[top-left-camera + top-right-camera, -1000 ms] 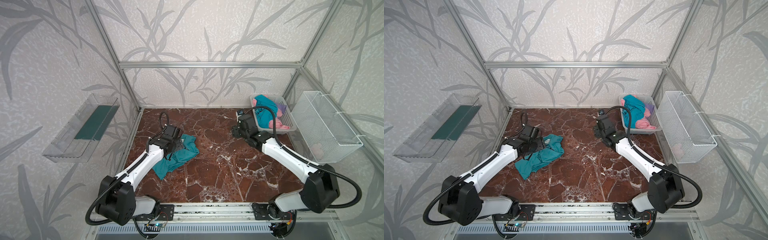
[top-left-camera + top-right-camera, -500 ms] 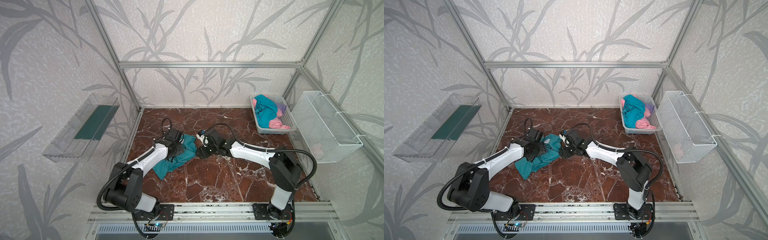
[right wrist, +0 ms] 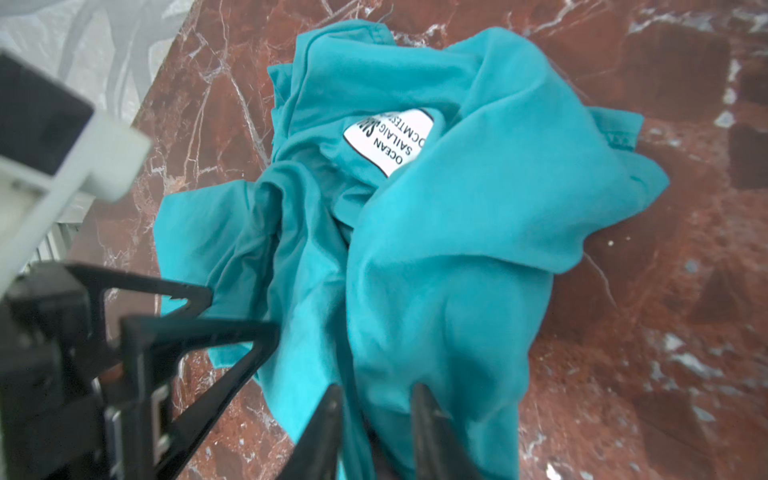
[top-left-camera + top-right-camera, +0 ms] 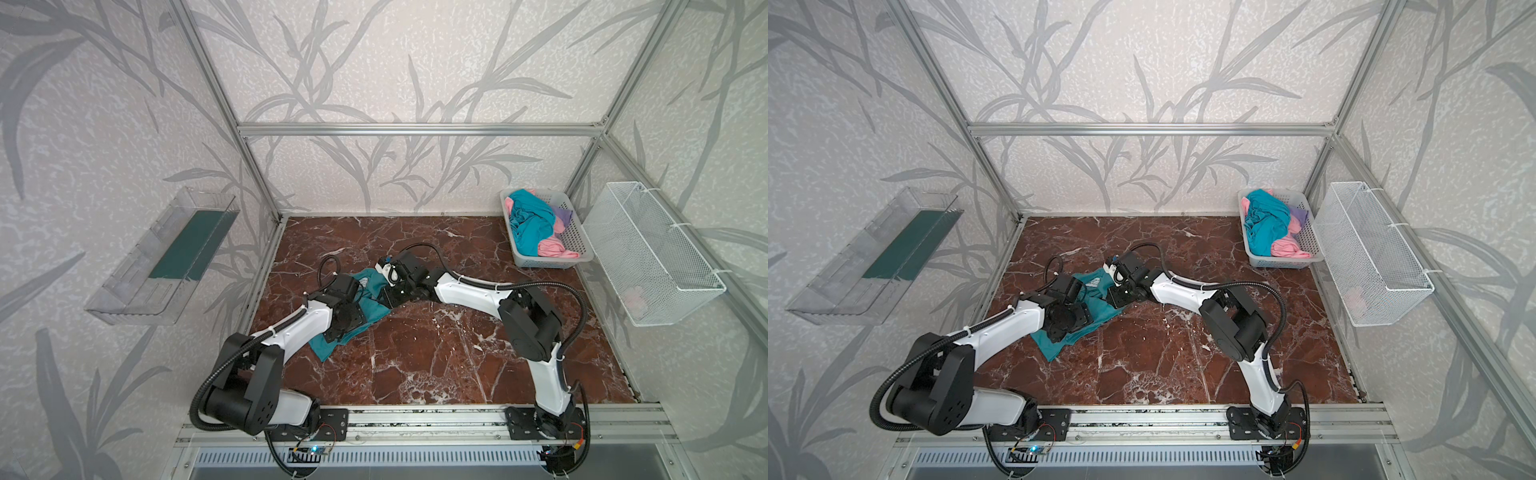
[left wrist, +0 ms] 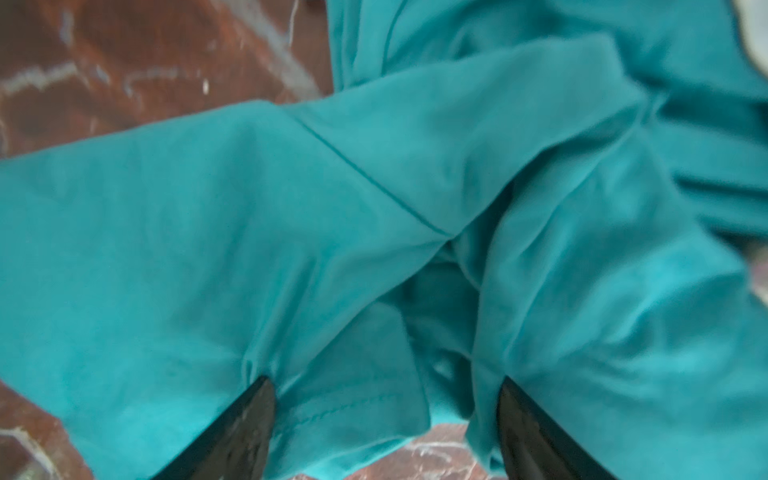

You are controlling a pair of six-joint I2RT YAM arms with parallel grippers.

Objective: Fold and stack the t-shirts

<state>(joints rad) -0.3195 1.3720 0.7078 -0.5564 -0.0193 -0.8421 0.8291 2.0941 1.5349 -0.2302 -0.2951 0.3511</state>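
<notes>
A crumpled teal t-shirt point(image 4: 368, 305) point(image 4: 1096, 309) lies left of the middle of the marble floor, its white label point(image 3: 390, 139) facing up. My left gripper point(image 5: 384, 399) point(image 4: 338, 332) is pressed down on the shirt's near part, open, with loose cloth between its fingers point(image 3: 249, 332). My right gripper point(image 3: 376, 411) point(image 4: 388, 297) reaches across to the shirt's far right side. Its jaws are drawn in close, still closing on a fold of teal cloth. More t-shirts, teal point(image 4: 532, 224), pink point(image 4: 555, 248) and lilac point(image 4: 563, 214), are heaped in the basket.
The grey perforated basket point(image 4: 579, 245) stands in the back right corner. A white wire basket point(image 4: 648, 249) hangs on the right wall. A clear tray point(image 4: 166, 257) with a green liner hangs on the left wall. Bare marble floor point(image 4: 436, 353) spreads in front of the shirt.
My right arm swung from beside the basket at the back right over to the teal shirt, and its jaws narrowed onto a fold. My left gripper came down onto the shirt, shifting slightly nearer.
</notes>
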